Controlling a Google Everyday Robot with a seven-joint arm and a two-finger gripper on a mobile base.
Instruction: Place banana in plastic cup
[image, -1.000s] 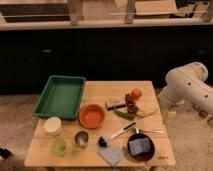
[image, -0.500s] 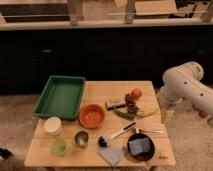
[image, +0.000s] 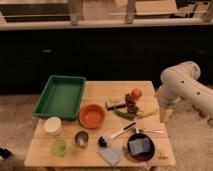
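One banana (image: 148, 113), one plastic cup (image: 59, 146); pincer (image: 165, 114) near banana (just off table (image: 105, 92)).

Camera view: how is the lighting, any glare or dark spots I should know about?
In the camera view, warm light covers the wooden table; the cabinets behind are nearly black. The metal cup shows a faint glint, the plastic cup beside it none. The white arm is brightest; its gripper hangs by the table's right edge near the banana, dimmer than the arm.
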